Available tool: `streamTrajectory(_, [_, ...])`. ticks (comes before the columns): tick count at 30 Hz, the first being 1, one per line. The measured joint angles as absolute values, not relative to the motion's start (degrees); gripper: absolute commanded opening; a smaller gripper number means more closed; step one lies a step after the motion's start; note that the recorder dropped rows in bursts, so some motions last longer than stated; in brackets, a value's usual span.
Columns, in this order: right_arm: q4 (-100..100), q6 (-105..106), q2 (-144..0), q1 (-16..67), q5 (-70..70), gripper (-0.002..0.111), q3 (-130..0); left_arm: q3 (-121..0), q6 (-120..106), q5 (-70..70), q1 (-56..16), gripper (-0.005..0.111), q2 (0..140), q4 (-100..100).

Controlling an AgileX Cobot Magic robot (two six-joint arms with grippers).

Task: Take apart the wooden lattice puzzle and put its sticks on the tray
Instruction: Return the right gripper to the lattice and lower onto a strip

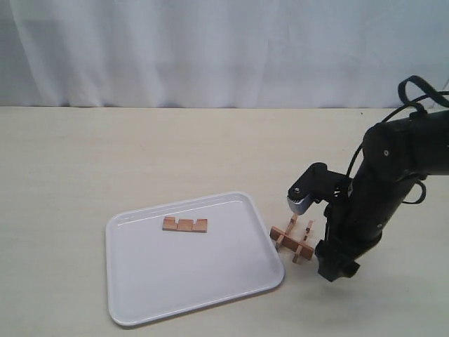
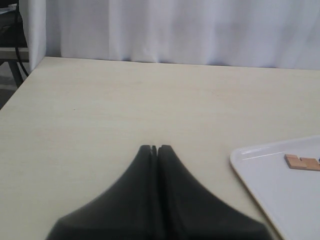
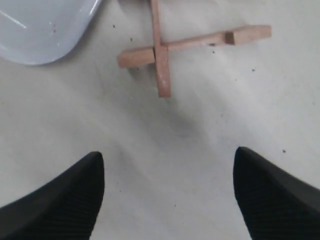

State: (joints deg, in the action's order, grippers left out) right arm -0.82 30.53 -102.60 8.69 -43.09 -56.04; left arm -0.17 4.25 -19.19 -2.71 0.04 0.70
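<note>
Hovering spread wide and empty, the right gripper (image 3: 168, 155) has the wooden lattice puzzle (image 3: 161, 47) just ahead of its tips, not between them. Advance, straddle one stick (image 3: 162, 75) only, lift straight out of the notches. Left gripper (image 2: 154, 148) clenched on nothing; tray (image 1: 189, 281) beside puzzle.

A pale table (image 1: 140, 154) meets a white curtain (image 1: 210, 49), with perhaps a dark stand (image 2: 10, 45) beyond.
</note>
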Motion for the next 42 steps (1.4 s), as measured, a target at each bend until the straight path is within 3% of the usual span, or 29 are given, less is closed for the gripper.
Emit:
streamTrajectory(11, [-0.53,31.67,-107.73,10.73,-39.13,0.068,-56.71,-0.17,4.25,-19.19,-2.71,0.000,0.04,0.70])
streamTrajectory(17, [0.55,31.67,-108.64,10.73,-36.92,0.058,-56.85,-0.17,4.25,-19.19,-2.71,0.000,0.04,0.70])
streamTrajectory(28, [1.03,31.67,-109.69,10.73,-35.70,0.056,-57.12,-0.17,4.25,-19.19,-2.71,0.000,0.04,0.70])
streamTrajectory(38, [1.03,30.49,-110.11,10.73,-34.82,0.011,-58.18,-0.17,4.25,-19.19,-2.71,0.000,0.04,0.70])
streamTrajectory(40, [1.03,30.39,-110.11,10.73,-34.82,0.004,-58.18,-0.17,4.25,-19.19,-2.71,0.000,0.04,0.70])
streamTrajectory(42, [1.03,30.39,-110.11,10.73,-34.82,0.005,-58.18,-0.17,4.25,-19.19,-2.71,0.000,0.04,0.70])
